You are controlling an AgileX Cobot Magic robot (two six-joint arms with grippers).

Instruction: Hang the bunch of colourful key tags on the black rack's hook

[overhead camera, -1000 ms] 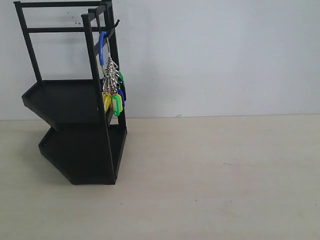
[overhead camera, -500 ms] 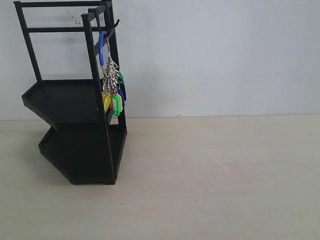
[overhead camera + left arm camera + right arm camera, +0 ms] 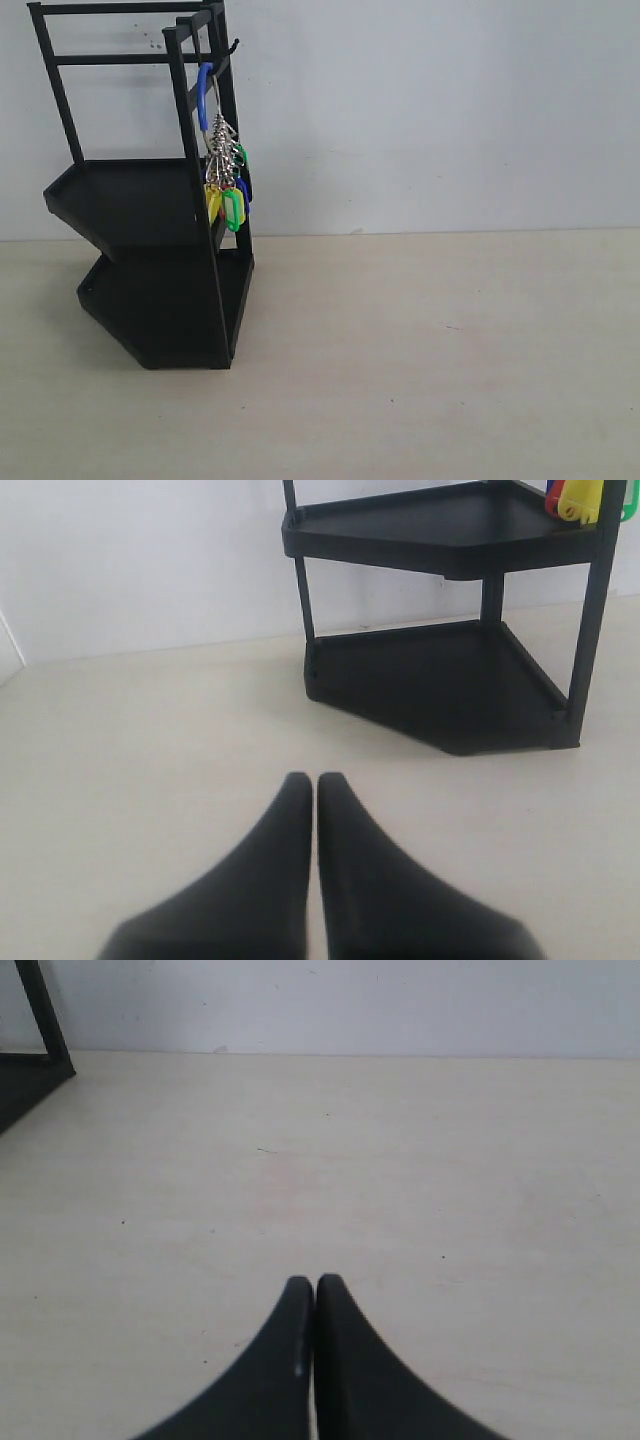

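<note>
Where the rack [image 3: 160, 310] stands at the left of the table [image 3: 430, 350], against the white wall, you see the key bunch [image 3: 225, 185] hanging from its upper frame. The blue loop [image 3: 203, 95] is hooked over the shank of the hook [image 3: 232, 45], below its upturned tip. The metal rings and the yellow, green and blue tags dangle beneath it. The bunch sits outside both trays, close against the right-hand uprights and level with the right edge of the upper tray [image 3: 120, 200]. That tray and the lower tray [image 3: 150, 330] show you only their bare black floors. The left wrist view gives the same reading, with the tags just in view at the edge of the upper shelf. Your left gripper [image 3: 311, 785] has its fingers pressed together tip to tip, high over the table, well apart from the rack and pointing towards it. Your right gripper [image 3: 314, 1285] is likewise pressed together over bare tabletop, with only a corner of the rack in its view.
</note>
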